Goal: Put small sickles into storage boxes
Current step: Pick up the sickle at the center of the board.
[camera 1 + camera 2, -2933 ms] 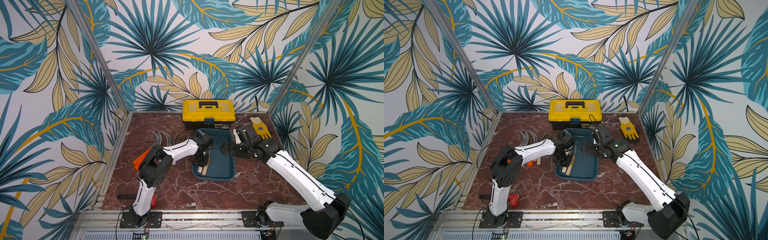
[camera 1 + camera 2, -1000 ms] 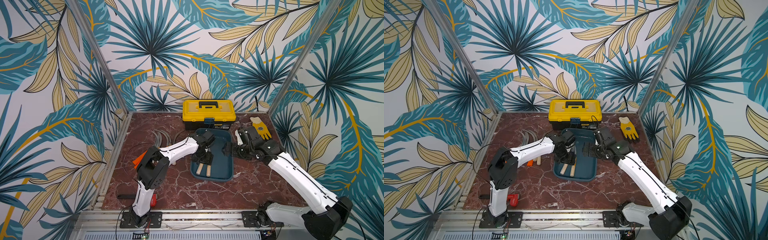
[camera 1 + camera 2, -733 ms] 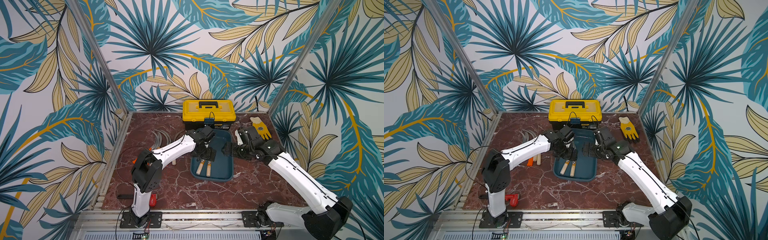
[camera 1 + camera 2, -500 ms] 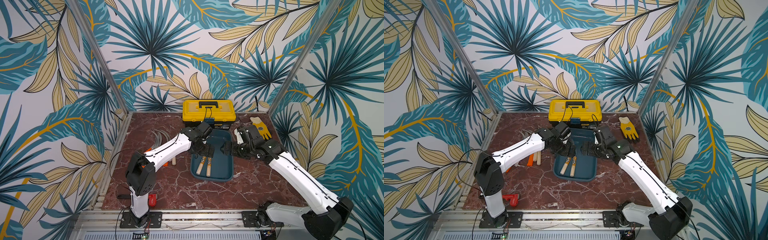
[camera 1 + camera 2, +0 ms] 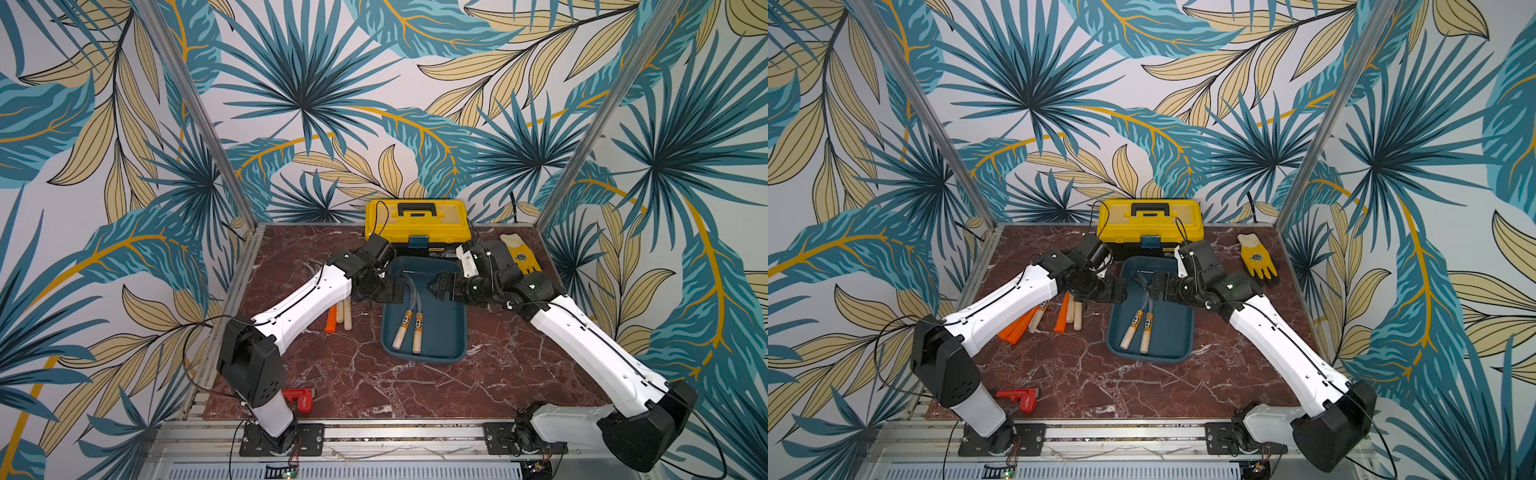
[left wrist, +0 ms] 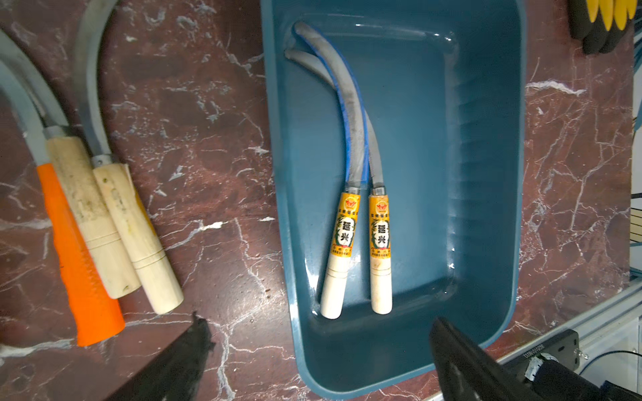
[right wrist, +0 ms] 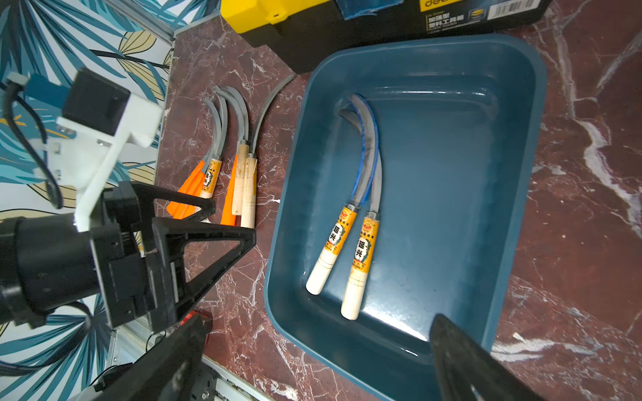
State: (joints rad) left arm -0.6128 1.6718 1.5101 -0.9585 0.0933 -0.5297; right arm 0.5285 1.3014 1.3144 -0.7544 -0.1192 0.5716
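At nine o'clock from the tray, with left gripper and right gripper both spread empty, risks catching two touching sickles at once.

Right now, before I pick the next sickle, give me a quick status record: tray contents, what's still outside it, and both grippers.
tray: teal, in front of the yellow toolbox
inside: two sickles, labelled wooden handles, side by side, blades overlapping
outside: loose sickles, about six, beside the tray on the left arm's side
left gripper: open, empty
right gripper: open, empty
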